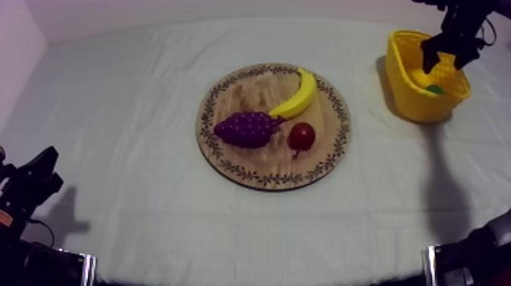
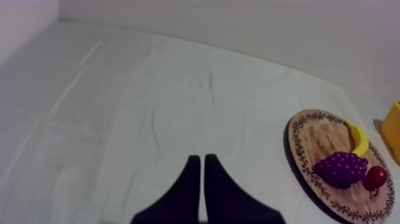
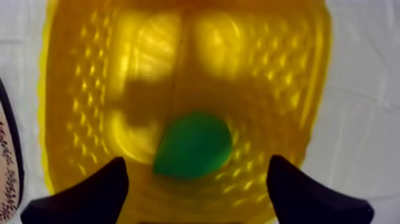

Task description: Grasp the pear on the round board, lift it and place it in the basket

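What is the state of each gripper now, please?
Left gripper: closed, holding nothing.
Right gripper: open over the yellow basket, holding nothing; the pear lies inside it.

Here's the banana (image 1: 299, 95), curved and yellow, lying at a slant with its upper end toward the far side of the table (image 1: 137, 190). Its lower end comes right up against the bunch of grapes (image 1: 245, 128), dark purple, lying on its side. And there's the small red fruit (image 1: 302, 136), just beside the grapes and just nearer than the banana, its thin stem pointing toward the near edge. All three huddle close together. A grey-white cloth (image 2: 149, 101), faintly creased, covers the table, and a pale wall (image 2: 238, 24) rises behind it.
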